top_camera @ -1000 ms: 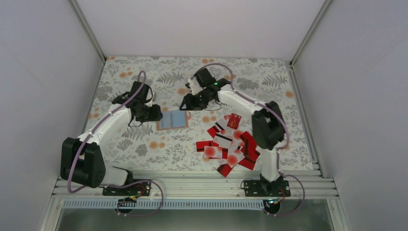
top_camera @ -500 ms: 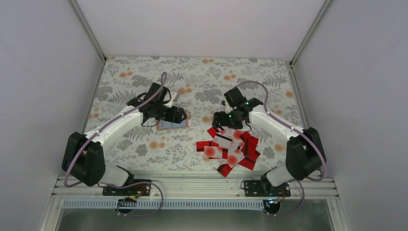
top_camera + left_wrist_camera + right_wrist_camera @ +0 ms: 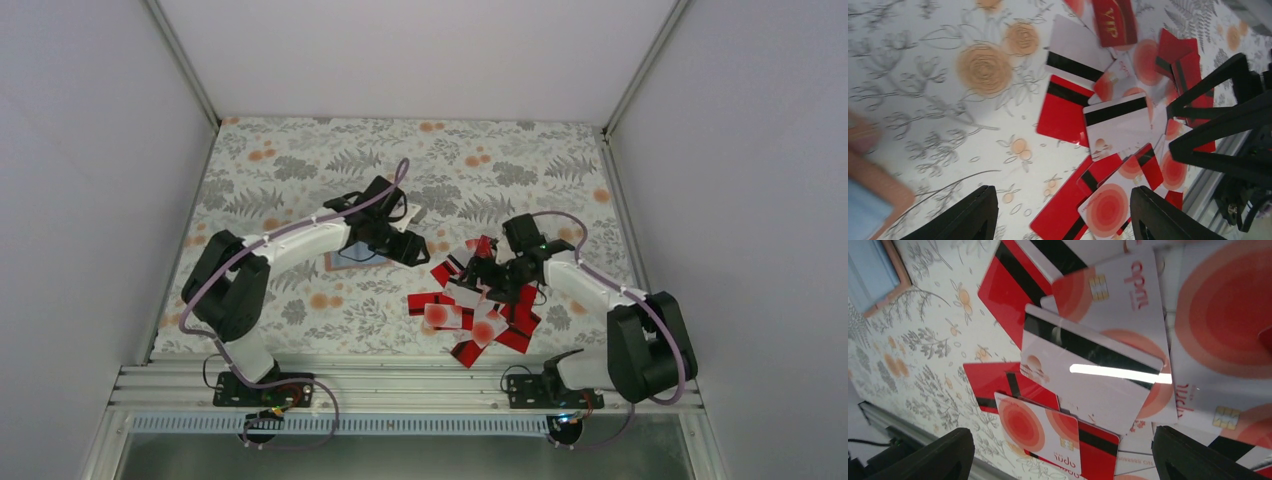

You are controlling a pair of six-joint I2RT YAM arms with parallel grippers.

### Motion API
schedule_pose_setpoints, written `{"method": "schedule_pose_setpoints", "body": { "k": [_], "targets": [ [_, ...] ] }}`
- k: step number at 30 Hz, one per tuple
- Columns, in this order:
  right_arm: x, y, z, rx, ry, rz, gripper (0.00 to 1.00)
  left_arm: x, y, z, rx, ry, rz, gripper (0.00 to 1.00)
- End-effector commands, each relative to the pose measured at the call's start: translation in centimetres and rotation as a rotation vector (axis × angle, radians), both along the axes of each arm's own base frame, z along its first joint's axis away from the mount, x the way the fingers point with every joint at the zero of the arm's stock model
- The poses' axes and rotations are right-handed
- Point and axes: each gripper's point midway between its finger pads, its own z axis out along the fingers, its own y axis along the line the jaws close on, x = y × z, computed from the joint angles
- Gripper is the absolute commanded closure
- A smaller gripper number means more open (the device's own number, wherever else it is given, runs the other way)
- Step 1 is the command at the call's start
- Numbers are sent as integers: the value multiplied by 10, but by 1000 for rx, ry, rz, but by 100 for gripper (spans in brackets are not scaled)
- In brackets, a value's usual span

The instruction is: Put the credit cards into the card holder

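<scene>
Under the right gripper [image 3: 1060, 435] lay the cards [image 3: 478, 310], a loose overlapping heap on the bench [image 3: 290, 175].

Right gripper: fingers [image 3: 933, 455] spread wide, released. In the right wrist view a white striped card [image 3: 1088, 375] sat just ahead of the gap. It lay on top of its neighbours, with a black stripe along one long edge and a streak of glare across it. Near the left finger, a white card with a red blot overlapped a red one. Contact between fingertips and heap: could not tell.

Left gripper [image 3: 1064, 192]: fingers [image 3: 973, 215] also apart, released, over patterned bench at the near edge of the heap. Most of the cards lay ahead of it and to its right. A red VIP card [image 3: 1115, 20] sat at the far side, and red and white striped cards lay between. The right gripper's black fingers showed at the right of the left wrist view, over the heap.

Holder [image 3: 343, 262]: flat on the bench, behind the left gripper and largely covered by the left arm in the top view. The left wrist view caught only a blurred tan corner with a bluish inside at its lower left. From the right gripper it lay well apart, past the heap's edge, showing a tan rim and a pale inside.
</scene>
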Motion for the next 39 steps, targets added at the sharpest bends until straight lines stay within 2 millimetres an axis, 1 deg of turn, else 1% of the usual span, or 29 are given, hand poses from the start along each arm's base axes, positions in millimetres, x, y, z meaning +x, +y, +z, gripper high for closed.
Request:
{"method": "schedule_pose_setpoints", "body": {
  "k": [1,5,9,15,21,28,32,36,39],
  "targets": [
    [-3,11,6,142,-5,-13,10,-2,-21,2,-56,41,-28,35],
    [-5,8,1,173,-1,-33,11,-6,-26,-7,-57,90,-32,41],
    [-6,9,-2,208,-5,-49,13,-7,-30,-19,-33,127,-45,53],
    [-10,8,-11,219,20,-68,16,-7,-43,-27,-21,141,-67,61],
    [-12,1,-21,170,53,-105,17,-16,-60,-38,1,155,-121,65],
    [-17,-6,-29,130,85,-137,19,-29,-71,-60,23,205,-163,68],
    [-18,-9,-34,105,97,-151,20,-38,-77,-68,33,226,-193,69],
    [-17,-8,-39,108,96,-146,20,-45,-81,-78,45,244,-211,69],
    [-17,-7,-45,110,102,-138,23,-50,-83,-85,49,261,-223,69]
  ]
}}
